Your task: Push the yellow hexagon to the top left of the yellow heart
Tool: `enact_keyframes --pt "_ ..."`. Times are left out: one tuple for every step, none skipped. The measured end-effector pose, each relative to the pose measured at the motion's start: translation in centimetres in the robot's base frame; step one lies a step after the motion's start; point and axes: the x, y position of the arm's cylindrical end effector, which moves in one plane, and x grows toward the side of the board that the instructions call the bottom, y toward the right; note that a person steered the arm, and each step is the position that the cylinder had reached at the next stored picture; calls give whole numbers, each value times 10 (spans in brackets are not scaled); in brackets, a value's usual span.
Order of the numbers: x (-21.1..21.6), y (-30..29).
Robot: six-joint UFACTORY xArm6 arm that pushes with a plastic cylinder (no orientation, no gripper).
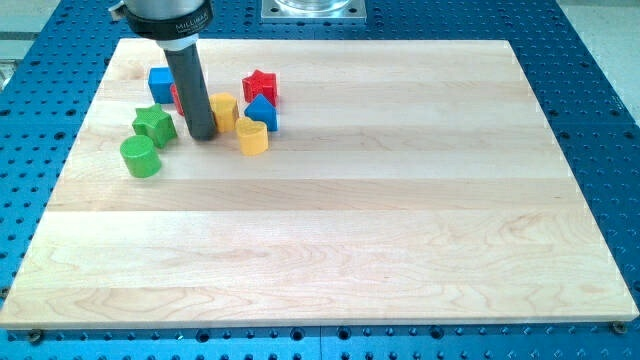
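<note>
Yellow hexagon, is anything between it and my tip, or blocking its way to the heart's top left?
Nothing visible: my tip sits right beside the yellow hexagon, already up-left of the yellow heart.

Showing as a straight, smooth rod, dark grey to near black, round in section, catching a faint pale sheen down its length. Widening at the view's top into a broader metallic collar, silver-grey, wearing a black band printed with small white lettering too tiny to read. Ending below in my tip (203, 136), blunt and flat, the same dark tone. Carrying no cables or screws in sight.
</note>
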Motion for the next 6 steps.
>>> enact_keyframes --pt "-21 -21" --pt "-43 -10" --pt "-34 20" --pt "-36 20" --pt "-33 -32" --pt "-40 -37"
